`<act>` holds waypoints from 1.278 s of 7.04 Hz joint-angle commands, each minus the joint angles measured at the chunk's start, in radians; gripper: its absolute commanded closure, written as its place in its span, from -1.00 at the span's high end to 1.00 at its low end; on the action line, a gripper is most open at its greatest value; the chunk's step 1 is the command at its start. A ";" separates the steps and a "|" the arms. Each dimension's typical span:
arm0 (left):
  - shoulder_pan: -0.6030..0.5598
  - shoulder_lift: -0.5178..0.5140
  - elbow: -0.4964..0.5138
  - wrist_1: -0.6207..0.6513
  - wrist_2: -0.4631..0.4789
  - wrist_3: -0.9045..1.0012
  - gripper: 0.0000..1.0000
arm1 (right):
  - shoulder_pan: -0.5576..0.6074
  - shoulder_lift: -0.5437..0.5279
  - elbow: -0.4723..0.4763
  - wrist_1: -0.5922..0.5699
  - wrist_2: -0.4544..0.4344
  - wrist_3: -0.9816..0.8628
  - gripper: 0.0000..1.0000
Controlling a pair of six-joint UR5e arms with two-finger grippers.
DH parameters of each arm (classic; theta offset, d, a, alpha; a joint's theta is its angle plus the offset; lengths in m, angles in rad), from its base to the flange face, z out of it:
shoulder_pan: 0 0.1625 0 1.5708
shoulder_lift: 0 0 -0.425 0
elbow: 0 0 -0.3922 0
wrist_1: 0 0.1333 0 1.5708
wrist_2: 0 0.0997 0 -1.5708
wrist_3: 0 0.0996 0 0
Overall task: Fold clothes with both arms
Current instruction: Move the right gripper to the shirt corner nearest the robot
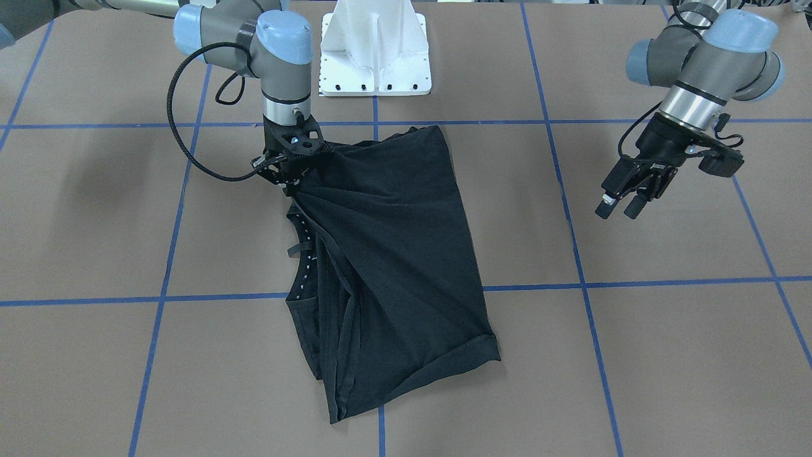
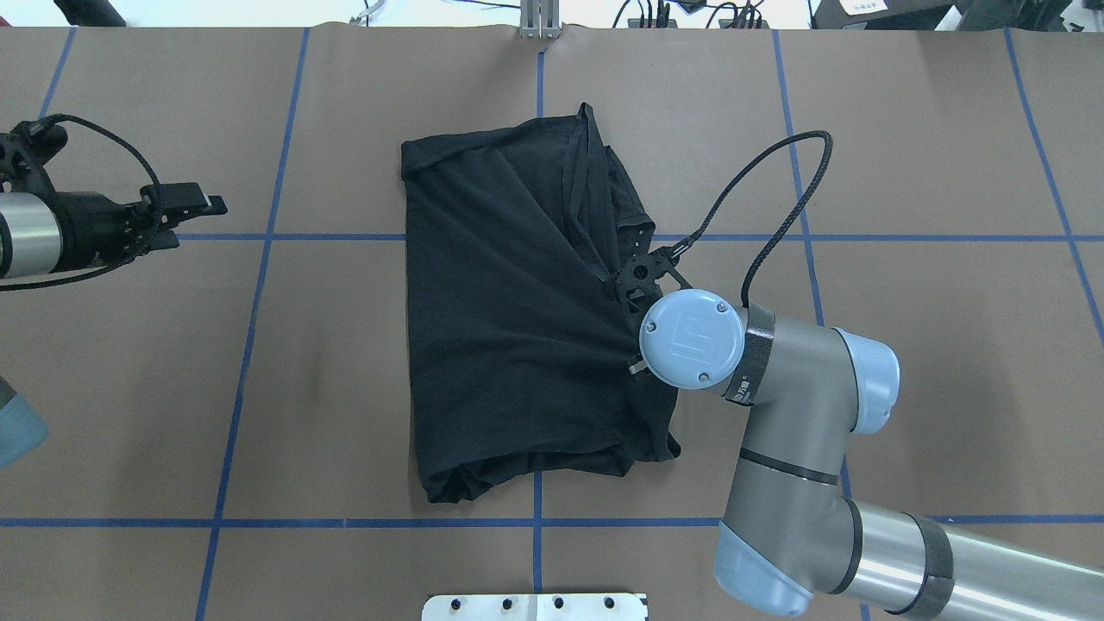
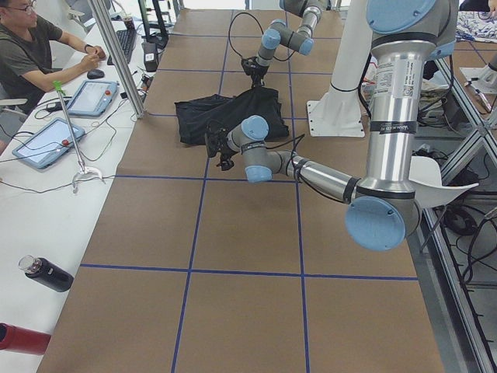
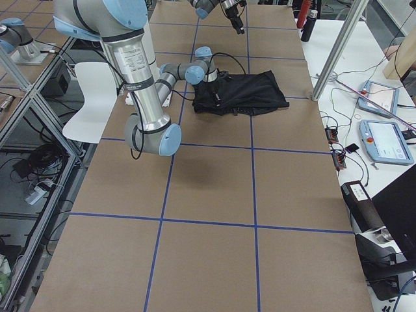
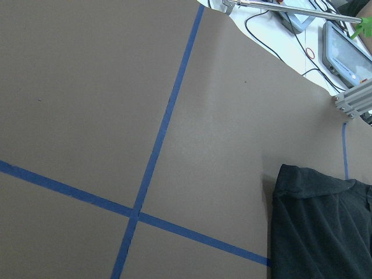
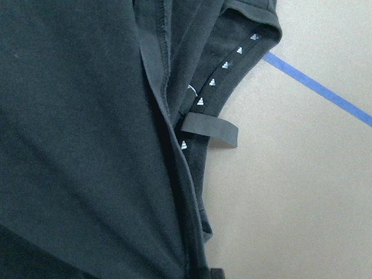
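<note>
The black T-shirt (image 1: 393,254) lies folded lengthwise in the middle of the table, also in the overhead view (image 2: 509,310). Its collar (image 6: 232,70), with small white marks, shows along one edge. My right gripper (image 1: 288,172) is shut on a bunch of fabric at that long edge near the collar. It lifts the cloth a little, so creases fan out from the grip. In the overhead view the wrist hides its fingers. My left gripper (image 1: 619,208) hangs open and empty above bare table, well off to the shirt's other side (image 2: 197,203). The left wrist view catches only a shirt corner (image 5: 319,226).
The white pedestal base (image 1: 374,54) stands just behind the shirt. Blue tape lines (image 1: 577,254) grid the brown table. A person (image 3: 31,54) sits at a side bench with tablets (image 3: 46,140). A metal post (image 3: 116,54) rises at the table's edge, and bottles (image 3: 46,273) lie nearby.
</note>
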 commanded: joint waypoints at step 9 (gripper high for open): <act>0.000 -0.006 -0.008 0.002 0.000 0.003 1.00 | -0.128 -0.150 0.091 0.260 -0.001 1.198 0.35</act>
